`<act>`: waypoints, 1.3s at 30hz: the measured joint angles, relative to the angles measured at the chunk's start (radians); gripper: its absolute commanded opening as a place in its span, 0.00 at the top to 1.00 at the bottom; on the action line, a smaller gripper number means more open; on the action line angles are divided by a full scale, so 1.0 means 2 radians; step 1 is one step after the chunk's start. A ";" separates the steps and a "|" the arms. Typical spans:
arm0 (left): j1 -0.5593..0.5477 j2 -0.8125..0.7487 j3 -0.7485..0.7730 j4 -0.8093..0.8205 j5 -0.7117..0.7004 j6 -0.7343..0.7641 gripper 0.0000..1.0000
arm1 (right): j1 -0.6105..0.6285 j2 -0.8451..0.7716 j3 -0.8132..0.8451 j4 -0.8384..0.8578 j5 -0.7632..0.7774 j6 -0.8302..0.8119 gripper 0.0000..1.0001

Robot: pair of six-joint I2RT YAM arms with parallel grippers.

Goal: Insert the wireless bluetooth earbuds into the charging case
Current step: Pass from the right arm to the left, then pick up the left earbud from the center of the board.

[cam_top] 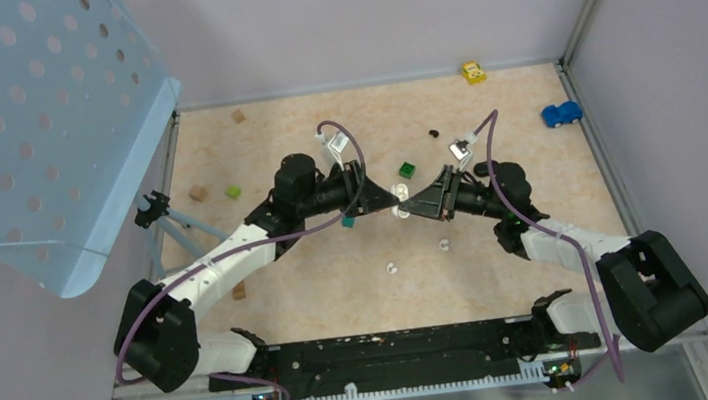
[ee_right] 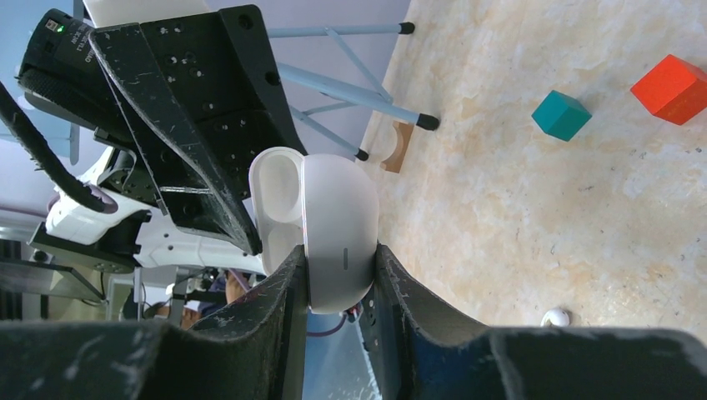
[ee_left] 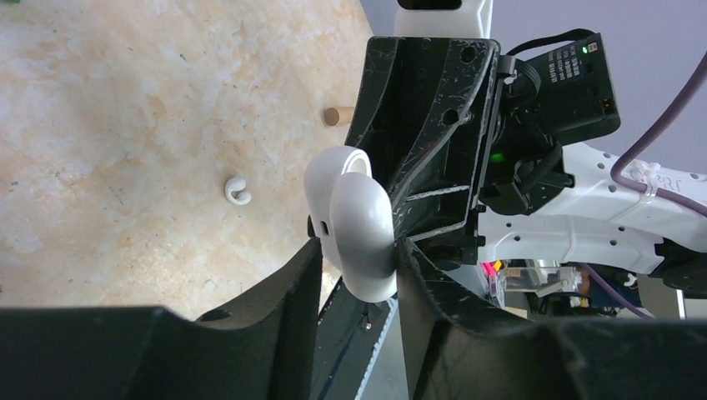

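The white charging case (cam_top: 401, 212) hangs above the table's middle, held between both grippers. My left gripper (cam_top: 391, 197) is shut on it; in the left wrist view the case (ee_left: 354, 217) sits between the left gripper's (ee_left: 358, 260) jaws. My right gripper (cam_top: 410, 203) is shut on the case body (ee_right: 338, 217), and the right gripper (ee_right: 338, 268) has the open lid (ee_right: 275, 187) to its left. Two white earbuds (cam_top: 391, 267) (cam_top: 444, 245) lie on the table below; one shows in the left wrist view (ee_left: 238, 190), one in the right wrist view (ee_right: 556, 317). A small black earbud (cam_top: 434, 133) lies farther back.
A green cube (cam_top: 408, 169), teal cube (cam_top: 347, 222), lime cube (cam_top: 232, 191) and wooden blocks (cam_top: 197, 193) lie around. A red cube (ee_right: 675, 87) shows in the right wrist view. Yellow (cam_top: 473, 72) and blue (cam_top: 561, 114) toy cars sit at the back right. A blue perforated panel (cam_top: 31, 136) on a stand is at left.
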 measured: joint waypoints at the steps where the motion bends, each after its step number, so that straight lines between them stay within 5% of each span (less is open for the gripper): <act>1: 0.000 0.000 0.000 0.001 0.000 0.000 0.63 | 0.000 0.000 0.000 0.000 0.000 0.000 1.00; 6: 0.000 0.000 0.000 0.004 0.004 -0.002 0.76 | 0.000 0.000 0.000 -0.004 0.001 -0.002 0.98; 8: 0.000 0.000 0.000 0.004 0.005 -0.003 0.79 | 0.000 0.000 0.000 -0.004 0.002 -0.003 0.73; 13: 0.000 0.000 0.000 -0.001 -0.002 -0.001 0.83 | 0.000 -0.001 0.000 -0.013 0.004 -0.005 0.48; 21: 0.007 0.000 0.000 -0.046 -0.035 0.015 0.84 | -0.003 -0.015 0.039 -0.120 0.023 -0.049 0.39; 27: 0.025 -0.002 0.004 -0.097 -0.061 0.038 0.82 | -0.005 -0.078 0.079 -0.254 0.082 -0.110 0.44; 30: 0.037 -0.005 0.013 -0.139 -0.066 0.064 0.81 | -0.003 -0.117 0.101 -0.368 0.169 -0.156 0.55; 35: 0.048 -0.009 0.053 -0.223 -0.082 0.125 0.82 | 0.017 -0.130 0.112 -0.518 0.319 -0.199 0.57; 39: 0.061 -0.026 0.057 -0.259 -0.057 0.168 0.83 | 0.059 -0.123 0.094 -0.571 0.387 -0.202 0.76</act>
